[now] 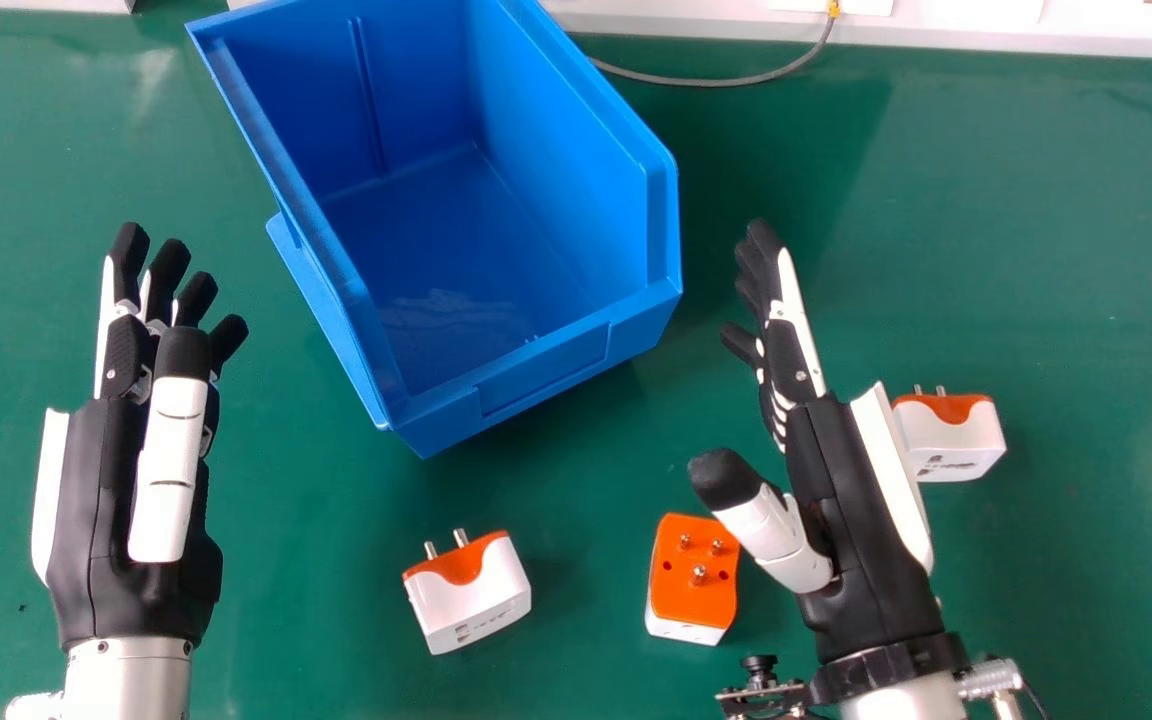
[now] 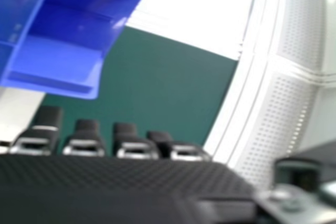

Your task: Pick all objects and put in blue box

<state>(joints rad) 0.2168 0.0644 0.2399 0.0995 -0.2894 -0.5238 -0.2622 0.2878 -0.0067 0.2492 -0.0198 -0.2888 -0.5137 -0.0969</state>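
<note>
1. Three white-and-orange plug adapters sit apart on a green bench (image 1: 1086, 250), all outside the blue box.
2. The left adapter (image 1: 481, 600) lies nearer than the box, two metal pins pointing away, a curved orange patch behind them and dark socket slots on its white near face.
3. The middle adapter (image 1: 691, 595) has its flat orange face up, with three metal pins and two dark spots; its white body shows below.
4. The right adapter (image 1: 961, 450) resembles the left one, pins pointing away, orange along its far edge. In the head view, the right hand (image 1: 821, 500) covers part of its left side.
5. The right hand is open, fingers straight and holding nothing, its thumb reaching out toward the middle adapter.
6. The blue box (image 1: 546, 365) stands beyond the left and middle adapters, set at an angle, its interior bare and its low near wall facing them.
7. The left hand (image 1: 101, 500) is at the head view's left, open and holding nothing, fingers pointing away.
8. Past the box, a grey cable (image 1: 736, 82) curves by the bench's far edge.
</note>
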